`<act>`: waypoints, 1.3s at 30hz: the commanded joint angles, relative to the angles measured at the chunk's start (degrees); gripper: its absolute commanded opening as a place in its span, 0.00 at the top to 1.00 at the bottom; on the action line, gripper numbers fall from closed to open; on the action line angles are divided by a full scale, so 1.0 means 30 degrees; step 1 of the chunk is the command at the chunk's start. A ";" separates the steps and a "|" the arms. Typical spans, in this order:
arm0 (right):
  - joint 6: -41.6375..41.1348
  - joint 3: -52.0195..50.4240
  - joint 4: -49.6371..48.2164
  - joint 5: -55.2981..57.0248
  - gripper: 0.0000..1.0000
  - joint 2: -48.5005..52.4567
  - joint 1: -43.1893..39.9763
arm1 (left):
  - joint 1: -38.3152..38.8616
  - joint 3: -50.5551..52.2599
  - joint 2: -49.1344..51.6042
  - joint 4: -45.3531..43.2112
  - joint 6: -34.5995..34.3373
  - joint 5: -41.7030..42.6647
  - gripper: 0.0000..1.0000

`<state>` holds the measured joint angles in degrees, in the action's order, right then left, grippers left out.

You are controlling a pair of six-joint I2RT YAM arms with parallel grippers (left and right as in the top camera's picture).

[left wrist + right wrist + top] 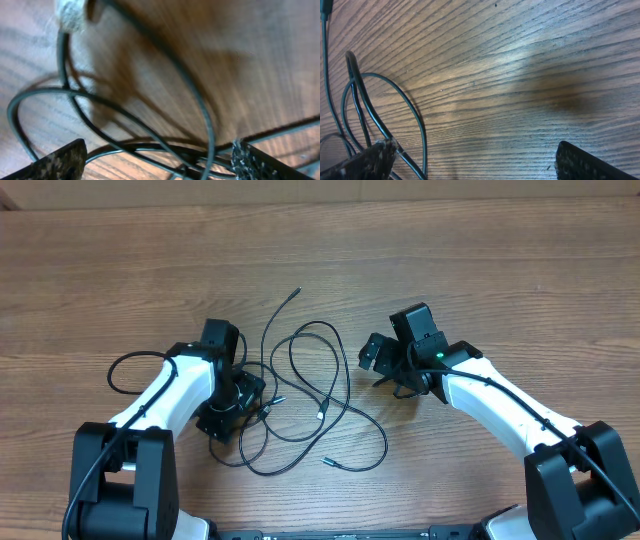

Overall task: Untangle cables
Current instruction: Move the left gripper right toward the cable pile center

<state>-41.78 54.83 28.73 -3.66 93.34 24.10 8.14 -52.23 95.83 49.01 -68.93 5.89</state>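
Several thin black cables [310, 380] lie looped and crossed over each other on the wooden table between my arms. One plug end points to the far side [297, 291], another lies near the front [327, 463]. My left gripper [252, 396] is open at the tangle's left edge. In the left wrist view its fingers [157, 162] are apart with several cable strands [150, 150] running between them, and a silver-tipped plug [72, 12] shows at top left. My right gripper [380, 360] is open to the right of the tangle. Between its fingers [475, 162] is bare wood, and cable loops [385, 100] lie by its left finger.
A thicker black arm cable [125, 370] loops out beside my left arm. The arm bases [120, 480] [585, 480] stand at the near left and right. The table's far edge [320, 202] runs along the top.
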 commanded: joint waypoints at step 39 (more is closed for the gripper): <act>-0.0015 -0.0044 -0.0058 -0.0015 0.00 0.0095 -0.0022 | 0.0299 0.3322 0.0095 -0.3424 -0.2455 -0.1953 0.53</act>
<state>-41.80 54.83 28.71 -3.68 93.34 24.10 8.67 -45.52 92.36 39.59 -76.36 0.78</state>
